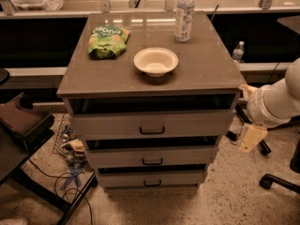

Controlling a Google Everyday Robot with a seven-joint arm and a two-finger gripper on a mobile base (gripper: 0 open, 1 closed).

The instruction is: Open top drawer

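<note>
The top drawer is the widest grey front of three, just under the brown cabinet top. Its small dark bar handle sits at the centre. The front lies close under the top with a dark gap above it, and its inside is hidden. My white arm comes in from the right edge, beside the cabinet's right side. My gripper shows as a pale beige piece hanging below the arm, right of the drawer fronts and apart from the handle.
On the cabinet top stand a white bowl, a green snack bag and a water bottle. Two narrower drawers sit below. A dark chair and cables lie left; a chair base is right.
</note>
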